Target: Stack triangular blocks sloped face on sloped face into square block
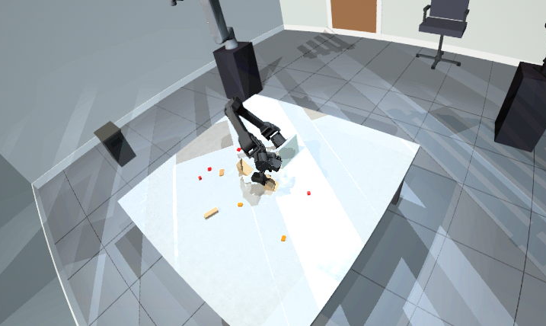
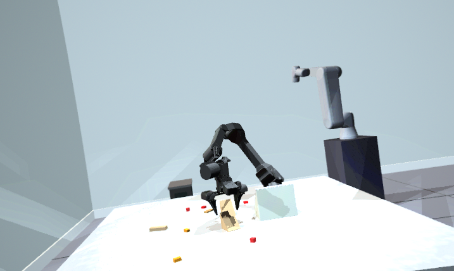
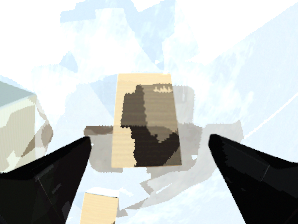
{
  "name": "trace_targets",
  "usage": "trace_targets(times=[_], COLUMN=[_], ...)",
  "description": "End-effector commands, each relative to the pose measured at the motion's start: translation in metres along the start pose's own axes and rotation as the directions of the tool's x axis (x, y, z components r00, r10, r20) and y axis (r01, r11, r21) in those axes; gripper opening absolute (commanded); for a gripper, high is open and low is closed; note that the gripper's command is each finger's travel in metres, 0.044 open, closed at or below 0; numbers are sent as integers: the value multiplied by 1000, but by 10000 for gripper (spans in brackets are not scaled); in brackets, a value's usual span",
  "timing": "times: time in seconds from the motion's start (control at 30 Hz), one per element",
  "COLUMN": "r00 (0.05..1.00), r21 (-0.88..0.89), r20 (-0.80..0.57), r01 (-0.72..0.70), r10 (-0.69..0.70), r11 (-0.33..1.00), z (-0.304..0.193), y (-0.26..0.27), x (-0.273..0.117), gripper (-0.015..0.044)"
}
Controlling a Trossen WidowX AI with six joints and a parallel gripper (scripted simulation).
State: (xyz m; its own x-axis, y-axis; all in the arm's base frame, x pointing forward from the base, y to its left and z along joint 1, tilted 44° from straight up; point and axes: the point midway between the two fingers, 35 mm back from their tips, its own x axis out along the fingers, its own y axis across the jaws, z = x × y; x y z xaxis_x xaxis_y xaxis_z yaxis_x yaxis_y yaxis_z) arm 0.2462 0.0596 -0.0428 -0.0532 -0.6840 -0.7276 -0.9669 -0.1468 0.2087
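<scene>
One tan triangular block [image 1: 271,186] [image 2: 232,224] [image 3: 125,145] appears to rest on the table, partly shadowed. My gripper [image 1: 269,177] [image 2: 227,212] [image 3: 150,141] is open and empty just above it, one finger on each side, with gaps between block and fingers in the wrist view. The second triangular block [image 1: 247,167] stands apart from it, toward the upper left in the top view. What seems to be its end shows at the bottom edge of the wrist view [image 3: 100,209]. The two overlap in the exterior view, so their outlines there are hard to separate.
A pale greenish box [image 1: 289,152] [image 2: 277,203] [image 3: 17,127] stands close beside the arm. A tan bar [image 1: 210,212] [image 2: 157,228], red cubes such as one [image 1: 308,193] [image 2: 252,239], and small orange pieces [image 1: 283,238] [image 2: 176,259] lie around the table.
</scene>
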Motion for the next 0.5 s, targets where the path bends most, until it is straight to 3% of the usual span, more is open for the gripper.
trace_targets(times=[0.0, 0.1, 0.2, 0.33, 0.47], r00=[1000, 998, 993, 979, 962], r21=[19, 285, 590, 870, 963], r20=[3, 52, 116, 196, 267], r01=[-1, -33, -99, -198, -269], r10=[1, 19, 37, 51, 55], r11=[1000, 958, 801, 452, 26], z=[0, -6, -13, -23, -33], y=[0, 0, 0, 1, 2], x=[0, -2, -4, -7, -11], gripper=[440, 440, 440, 440, 440])
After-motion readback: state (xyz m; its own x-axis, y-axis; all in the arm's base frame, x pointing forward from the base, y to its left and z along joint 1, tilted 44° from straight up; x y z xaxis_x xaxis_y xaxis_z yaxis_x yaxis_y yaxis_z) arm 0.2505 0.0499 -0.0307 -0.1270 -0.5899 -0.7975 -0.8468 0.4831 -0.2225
